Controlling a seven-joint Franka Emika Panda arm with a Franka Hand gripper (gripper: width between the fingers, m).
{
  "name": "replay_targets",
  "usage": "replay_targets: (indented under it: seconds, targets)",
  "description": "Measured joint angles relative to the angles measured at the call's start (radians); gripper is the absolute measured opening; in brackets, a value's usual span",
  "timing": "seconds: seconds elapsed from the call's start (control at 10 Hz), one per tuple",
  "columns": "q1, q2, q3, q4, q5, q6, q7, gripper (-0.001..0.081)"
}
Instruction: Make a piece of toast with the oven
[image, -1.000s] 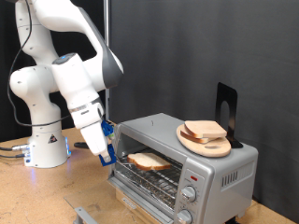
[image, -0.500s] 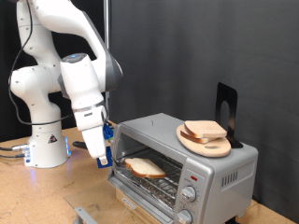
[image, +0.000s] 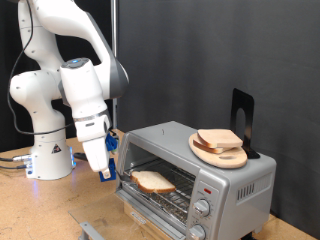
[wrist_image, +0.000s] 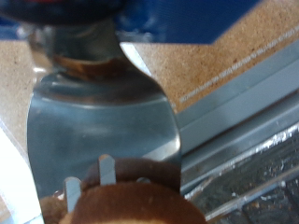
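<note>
The silver oven (image: 236, 178) stands at the exterior view's right with its door open. One slice of toast (image: 153, 180) lies flat on the wire rack inside. My gripper (image: 105, 168) hangs just to the exterior view's left of the oven opening, pointing down. It is shut on a spatula with a black handle (wrist_image: 89, 65) and a slotted metal blade (wrist_image: 103, 121). In the wrist view, the brown crust of the toast (wrist_image: 126, 207) shows at the tip of the blade. The oven's metal edge (wrist_image: 248, 154) shows beside it.
A round wooden board (image: 228, 158) on the oven's roof carries more bread slices (image: 219, 139). A black stand (image: 242, 112) rises behind it. The oven's knobs (image: 205, 209) face front. The robot base (image: 45, 155) sits at the exterior view's left on the wooden table (image: 40, 210).
My gripper has moved slightly to the exterior view's left, beside the oven opening, with the spatula. The toast has settled lower on the rack and stays inside.
</note>
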Motion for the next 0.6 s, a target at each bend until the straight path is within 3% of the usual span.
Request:
replay_targets:
  seconds: [0.2, 0.6]
  targets:
    - [-0.013, 0.000, -0.007, 0.000, -0.006, -0.011, -0.010, 0.0430]
    - [-0.006, 0.000, -0.016, 0.019, 0.073, -0.012, -0.047, 0.0430]
